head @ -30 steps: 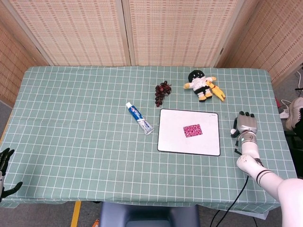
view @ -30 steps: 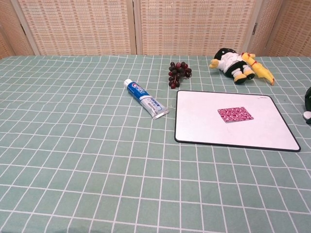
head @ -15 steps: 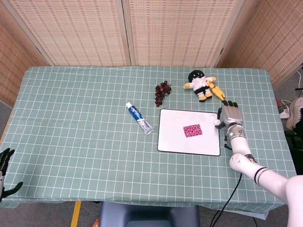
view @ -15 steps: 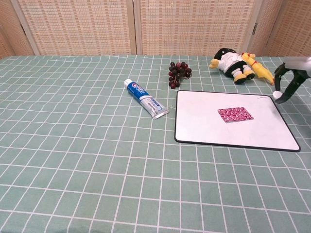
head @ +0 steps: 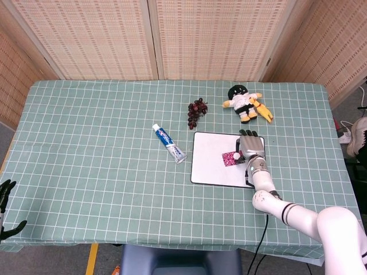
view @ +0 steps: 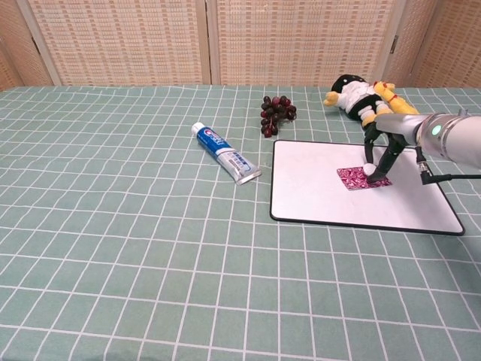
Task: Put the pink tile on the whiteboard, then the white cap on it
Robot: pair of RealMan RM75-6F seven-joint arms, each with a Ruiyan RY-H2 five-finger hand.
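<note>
The whiteboard (head: 209, 160) (view: 308, 188) lies flat right of the table's middle. The pink patterned tile (head: 228, 158) (view: 351, 175) rests on it, its right part covered by my right hand (head: 251, 147) (view: 382, 150). That hand reaches in from the right, fingers pointing down, and pinches the small white cap (head: 236, 155) (view: 369, 169) just over the tile's right edge. Whether the cap touches the tile I cannot tell. My left hand (head: 6, 200) hangs off the table's near left corner with fingers spread, holding nothing; only the head view shows it.
A toothpaste tube (head: 170, 143) (view: 225, 162) lies left of the board. A bunch of dark grapes (head: 196, 112) (view: 276, 113) and a small doll with a yellow toy (head: 245, 102) (view: 361, 94) sit behind it. A green checked cloth covers the table.
My right hand has travelled left from the table's right side across the board's edge to the pink tile, carrying the white cap. The left hand has stayed put.
</note>
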